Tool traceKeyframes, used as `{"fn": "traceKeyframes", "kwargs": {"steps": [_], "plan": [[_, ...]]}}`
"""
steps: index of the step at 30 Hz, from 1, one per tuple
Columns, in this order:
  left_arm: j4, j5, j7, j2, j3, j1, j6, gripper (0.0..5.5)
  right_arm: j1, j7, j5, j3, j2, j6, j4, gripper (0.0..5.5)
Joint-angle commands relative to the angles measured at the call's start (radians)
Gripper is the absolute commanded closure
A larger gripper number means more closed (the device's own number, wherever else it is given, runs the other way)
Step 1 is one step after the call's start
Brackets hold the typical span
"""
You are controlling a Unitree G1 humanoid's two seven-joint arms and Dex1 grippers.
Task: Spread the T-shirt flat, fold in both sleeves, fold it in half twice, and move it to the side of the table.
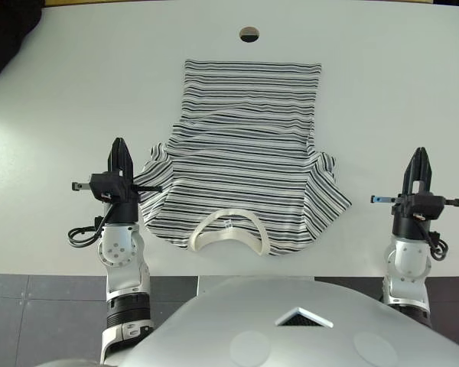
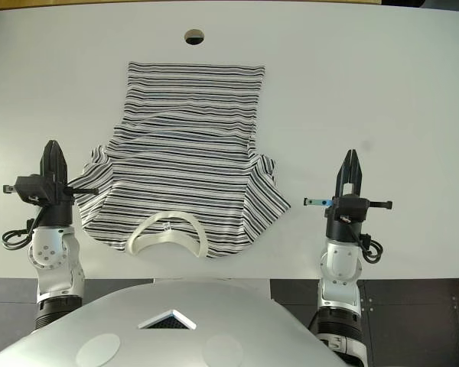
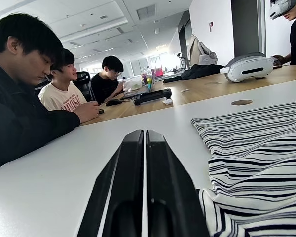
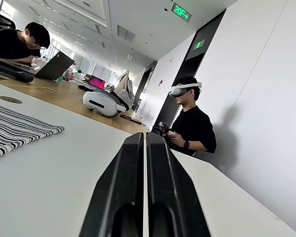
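A black-and-white striped T-shirt lies on the white table, its cream collar toward the near edge and its hem at the far side. Both sleeves are bunched in against the body. My left gripper stands shut just left of the left sleeve, fingers pressed together, with nothing held. My right gripper is shut too, out on bare table well to the right of the right sleeve, apart from the cloth. The shirt's hem corner shows in the right wrist view.
A round cable hole sits in the table beyond the shirt's hem. Bare table stretches on both sides of the shirt. The table's near edge runs just below the collar.
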Motion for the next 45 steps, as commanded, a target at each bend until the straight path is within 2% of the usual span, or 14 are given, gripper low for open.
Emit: {"fn": "traceKeyframes", "kwargs": {"steps": [1,14,16,21,25,31,39,42,45], "plan": [[0.011,0.004,0.003,0.0,-0.003,-0.009,0.011,5.38,-0.015,0.002,0.0,0.001,-0.01,-0.007,0.015,5.4],[0.017,0.005,0.005,-0.004,-0.005,-0.018,0.01,5.38,-0.027,0.01,0.0,0.007,-0.02,-0.008,0.035,5.4],[0.041,-0.02,-0.007,-0.004,-0.006,-0.045,0.022,5.38,-0.044,0.093,0.029,0.074,-0.044,0.02,0.053,5.4],[0.128,-0.058,-0.038,0.005,-0.012,-0.134,0.035,5.38,-0.168,0.336,0.011,0.327,-0.052,0.154,0.034,5.4],[0.182,-0.067,-0.05,0.002,-0.016,-0.18,0.031,5.38,-0.215,0.472,0.02,0.454,-0.072,0.246,-0.006,5.4],[0.227,-0.096,-0.069,-0.007,-0.018,-0.221,0.043,5.38,-0.231,0.595,-0.02,0.513,-0.184,0.297,-0.017,5.4],[0.251,-0.179,-0.125,-0.008,-0.006,-0.248,0.096,5.38,-0.201,0.79,0.004,0.543,-0.373,0.414,-0.171,5.4],[0.201,-0.295,-0.216,0.034,0.018,-0.23,0.214,5.38,-0.207,0.823,-0.022,0.541,-0.43,0.444,-0.181,5.4],[0.072,-0.346,-0.315,0.176,0.038,-0.171,0.408,5.38,-0.195,0.802,-0.073,0.532,-0.47,0.447,-0.169,5.4]]}}
